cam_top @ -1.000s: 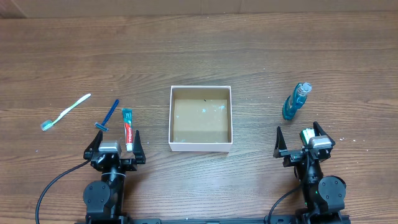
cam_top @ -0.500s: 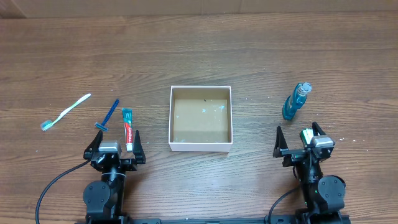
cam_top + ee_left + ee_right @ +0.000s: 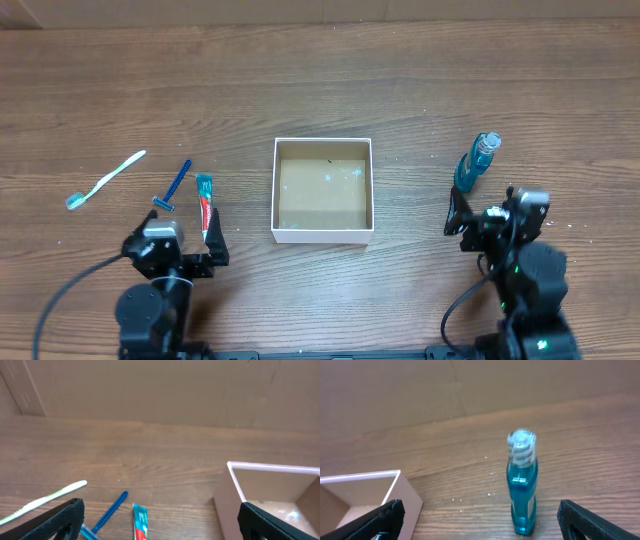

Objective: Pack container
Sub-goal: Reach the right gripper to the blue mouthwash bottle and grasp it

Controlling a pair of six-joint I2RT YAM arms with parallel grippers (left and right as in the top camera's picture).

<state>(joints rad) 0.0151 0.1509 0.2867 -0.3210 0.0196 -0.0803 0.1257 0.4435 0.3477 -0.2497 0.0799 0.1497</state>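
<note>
**Both arms shifted, container unmoved**

Both arms had moved in the last second. The left gripper [image 3: 172, 236] had slid a little to its left and turned slightly, and the right gripper [image 3: 484, 208] had gone forward toward the bottle [image 3: 475, 162]. Nothing else on the table [image 3: 400, 80] had changed place.

The container [image 3: 323, 236] sat at mid-table, between the two arms and apart from both. Its brown floor was bare apart from a few pale specks.

On the left lay the toothbrush [image 3: 108, 178], the razor [image 3: 174, 186] and the toothpaste [image 3: 205, 203], side by side and well apart from the container. The toothpaste was nearest it, its near end just beside the left gripper's inner finger.

The left gripper stood wide open and held nothing. In its wrist view the fingers [image 3: 55, 520] showed only at the lower corners, with the razor and toothpaste low between them and the container's white corner on the right.

The right gripper was also spread wide and empty. In its wrist view the bottle stood upright, blue below a clear ribbed cap, between the fingers, nearer the right one, but not touched by them. The container's corner was at the lower left.
</note>
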